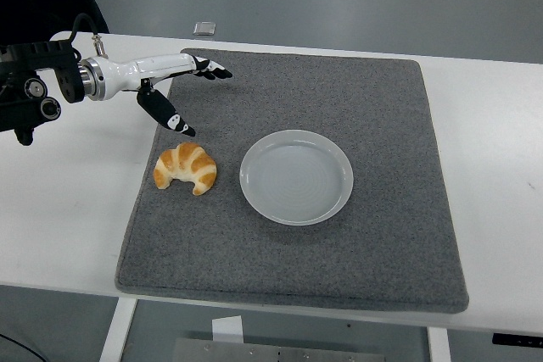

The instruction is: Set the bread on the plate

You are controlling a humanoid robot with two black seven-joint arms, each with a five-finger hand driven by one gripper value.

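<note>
Right now the left hand (174, 91) hangs over the far-left part of the grey mat (382, 252), fingers spread wide & holding nothing; thumb points down-forward toward the near edge, the other fingers stretch out to the right. The bread (185, 167), a croissant, lies on the mat just nearward of that hand, below the thumb tip in the head view, w/ a clear gap between them, so no contact. Its long axis runs roughly left-right w/ a slight tilt, horns curving toward the near edge. The plate (296, 177) sits just right of the bread, close but not touching, empty, near mid-mat.

The relation that matters: bread is toward the robot from the hand & a bit lower, so the reach probably needs the hand to come back nearward and down, palm over the croissant's back. The left arm is the only one in view & comes in on the bread's side; right arm not visible. Transfer afterward looks short, a small shift right onto the plate. All sits on the white tabletop (501, 125).
</note>
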